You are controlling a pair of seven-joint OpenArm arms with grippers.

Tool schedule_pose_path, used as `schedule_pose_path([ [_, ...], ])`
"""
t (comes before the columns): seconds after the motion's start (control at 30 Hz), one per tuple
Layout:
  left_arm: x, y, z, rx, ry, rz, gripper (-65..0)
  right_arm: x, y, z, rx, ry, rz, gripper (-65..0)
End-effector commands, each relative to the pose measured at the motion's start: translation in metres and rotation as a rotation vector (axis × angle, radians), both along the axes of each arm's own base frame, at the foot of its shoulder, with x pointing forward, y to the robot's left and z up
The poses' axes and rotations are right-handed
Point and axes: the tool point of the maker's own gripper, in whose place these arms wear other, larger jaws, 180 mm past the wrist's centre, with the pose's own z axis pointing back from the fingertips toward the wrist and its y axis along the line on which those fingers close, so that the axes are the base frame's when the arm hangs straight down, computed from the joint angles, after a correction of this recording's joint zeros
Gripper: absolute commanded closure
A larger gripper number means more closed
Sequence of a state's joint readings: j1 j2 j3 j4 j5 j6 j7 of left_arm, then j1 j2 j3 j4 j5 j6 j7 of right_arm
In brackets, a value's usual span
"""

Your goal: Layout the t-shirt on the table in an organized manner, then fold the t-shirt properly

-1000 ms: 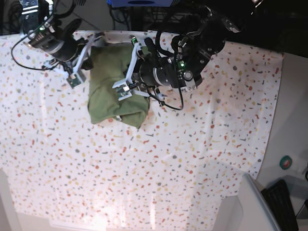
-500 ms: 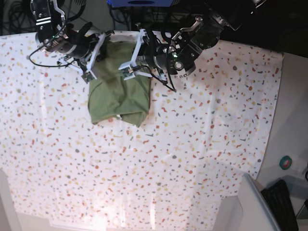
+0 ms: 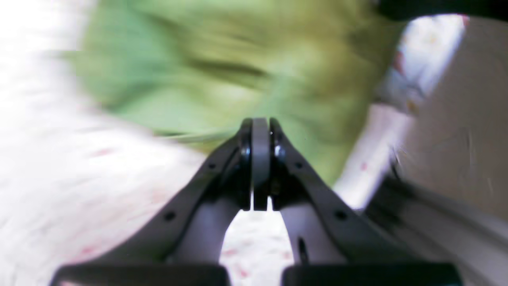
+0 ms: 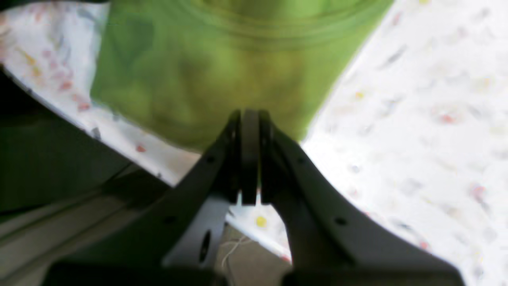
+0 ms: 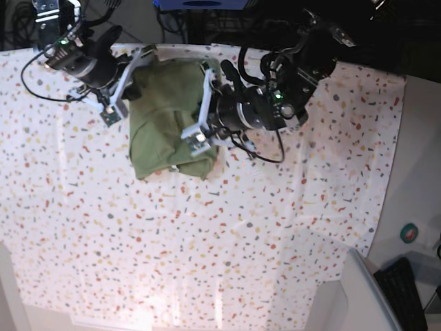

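The olive-green t-shirt [image 5: 165, 117] lies folded into a compact, rumpled rectangle near the far edge of the speckled table [image 5: 207, 234]. In the base view my left gripper [image 5: 195, 140] hovers at the shirt's right edge. My right gripper [image 5: 110, 116] sits just off its left edge. Seen from the left wrist, the left gripper [image 3: 260, 124] is shut, pads together with no cloth between them, and the blurred t-shirt [image 3: 238, 63] lies beyond the tips. The right wrist view shows the right gripper [image 4: 250, 116] shut the same way, pointing at the t-shirt [image 4: 222, 67].
Black equipment and cables [image 5: 207, 21] line the far table edge. A plain grey surface [image 5: 420, 158] lies beyond the cloth on the right, with a small round green and red object [image 5: 409, 233]. A grey bin corner [image 5: 365, 296] sits at the lower right.
The left gripper has swung from the shirt's far part down along its right edge. The right gripper has shifted slightly left, off the shirt. The shirt has barely moved.
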State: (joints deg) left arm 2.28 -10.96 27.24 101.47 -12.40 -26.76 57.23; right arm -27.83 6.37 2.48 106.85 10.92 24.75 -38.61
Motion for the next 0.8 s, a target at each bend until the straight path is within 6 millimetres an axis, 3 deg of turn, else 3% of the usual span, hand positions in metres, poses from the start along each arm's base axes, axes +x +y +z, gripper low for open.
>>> schedule_pose_path([
  [0.0,0.005,0.006,0.013,-0.025,-0.035,0.023,0.0,0.006,-0.019,0.009,-0.029,-0.036,-0.035,0.0],
  [0.13,-0.009,0.044,0.019,0.02,-0.056,0.063,0.0,-0.001,-0.086,0.013,-0.128,-0.034,-0.188,0.0],
  [0.23,-0.041,0.073,0.005,0.09,-0.004,0.046,0.0,-0.028,-0.134,0.016,-0.222,0.004,-0.265,0.0],
  [0.4,-0.103,0.109,-0.021,0.195,0.135,-0.004,0.0,-0.107,-0.185,0.015,-0.363,0.183,-0.312,0.0],
  [0.5,-0.148,0.118,-0.03,0.216,0.226,-0.041,0.0,-0.163,-0.195,0.005,-0.407,0.373,-0.325,0.0],
  [0.63,-0.204,0.11,-0.033,0.133,0.322,-0.052,0.0,-0.231,-0.198,-0.025,-0.394,0.624,-0.358,0.0],
  [0.77,-0.239,0.109,-0.045,0.126,0.414,-0.049,0.0,-0.271,-0.167,-0.072,-0.273,0.702,-0.334,0.0],
])
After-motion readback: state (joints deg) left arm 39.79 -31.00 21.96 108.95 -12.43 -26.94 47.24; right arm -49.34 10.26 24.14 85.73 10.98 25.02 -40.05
